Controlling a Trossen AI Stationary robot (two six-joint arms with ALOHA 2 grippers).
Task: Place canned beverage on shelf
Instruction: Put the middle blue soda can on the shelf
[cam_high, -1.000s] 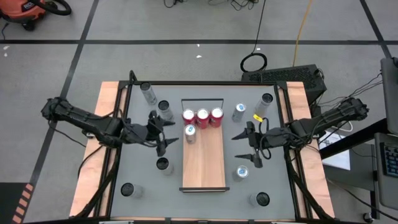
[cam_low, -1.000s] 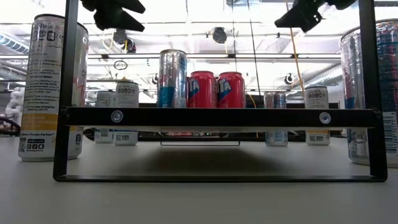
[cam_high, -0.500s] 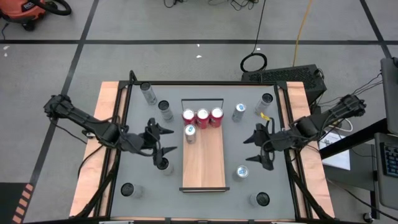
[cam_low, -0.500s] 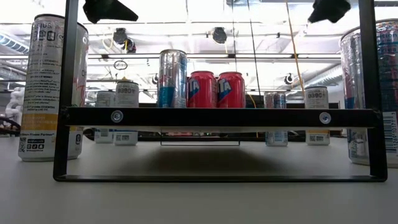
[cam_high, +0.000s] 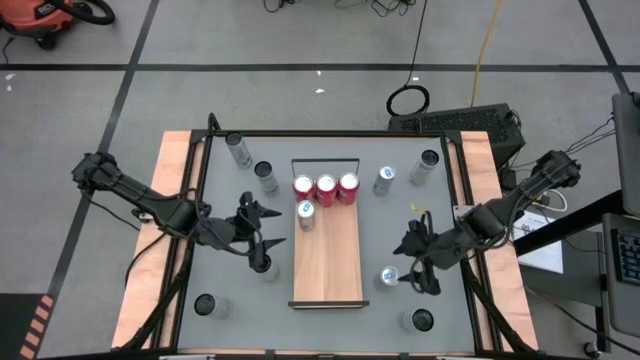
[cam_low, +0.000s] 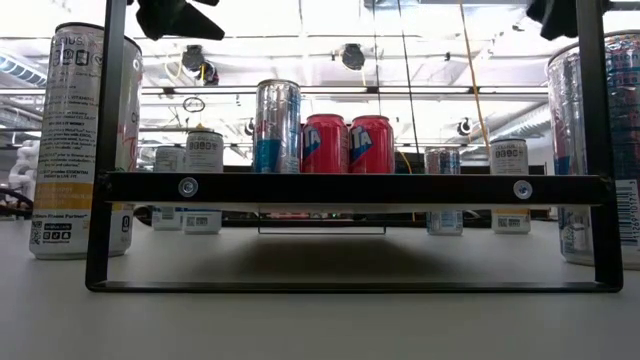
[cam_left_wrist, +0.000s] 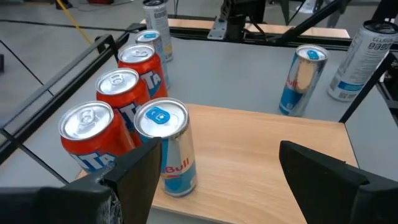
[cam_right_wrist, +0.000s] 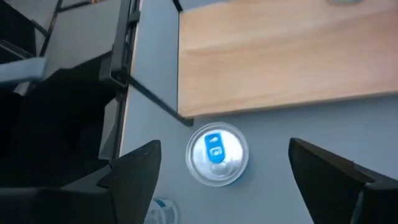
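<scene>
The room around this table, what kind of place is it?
Probably a robotics lab or workshop: a bare concrete floor with loose cables, an orange shop vacuum, and open ceiling ducts and lights behind the shelf.

shelf (cam_high: 328, 262): centre of the table (cam_high: 225, 280) in the high view, long axis running top to bottom of the frame
wire rail (cam_high: 326, 161): at the shelf's upper short end
three cans in a row (cam_high: 326, 188): on the shelf just below the rail, side by side
fourth can (cam_high: 306, 215): on the shelf, just below the row's left can
left gripper (cam_high: 260, 231): left of the shelf, above the table
right gripper (cam_high: 412, 262): right of the shelf, over a can on the table (cam_high: 389, 277)
loose cans: on the table either side of the shelf
</scene>
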